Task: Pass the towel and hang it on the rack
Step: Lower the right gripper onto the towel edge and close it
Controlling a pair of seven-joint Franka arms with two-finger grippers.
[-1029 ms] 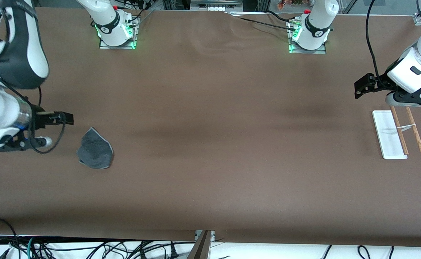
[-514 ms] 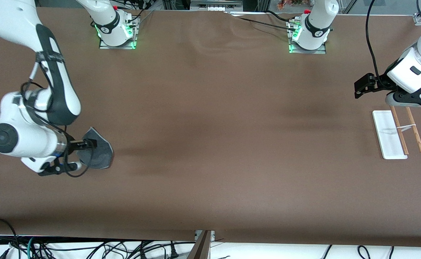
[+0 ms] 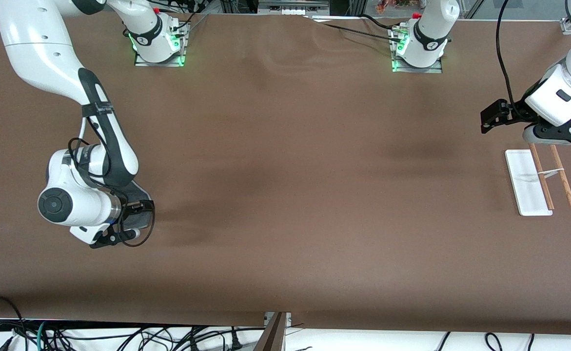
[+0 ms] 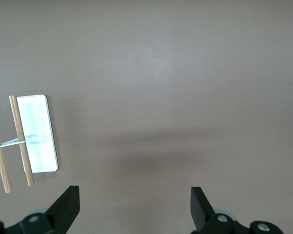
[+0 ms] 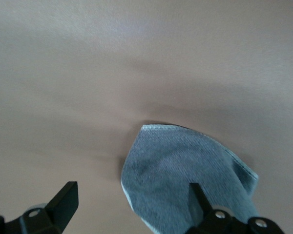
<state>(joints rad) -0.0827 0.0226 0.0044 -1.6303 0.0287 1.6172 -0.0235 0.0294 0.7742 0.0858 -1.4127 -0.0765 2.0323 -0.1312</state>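
Hovering over the towel, your right hand sits low above the brown surface at the right arm's end, with its two dark fingers spread wide and nothing between them. In the front view the arm's white wrist covers most of the cloth, so only a dark grey sliver with a pale edge shows beside it. The right wrist view gives you more: the towel lies flat on the surface, a rounded, folded shape of woven grey fabric, with one fingertip over its body and the other over bare surface just beside its edge.

Your left hand waits up in the air near the rack, its fingers likewise wide apart and empty. The rack stands at the left arm's end of the surface, well apart from the towel: a flat white base with two thin wooden rods joined by a thin white crosspiece.

Expect the towel to be light, soft and limp. It will likely sag and unfold once lifted, and it may slide on the smooth surface if you push it sideways. A sensible hold would be a pinch across the raised fold or near the trimmed edge, pressing down enough to gather both layers, so a free end hangs for the handover.
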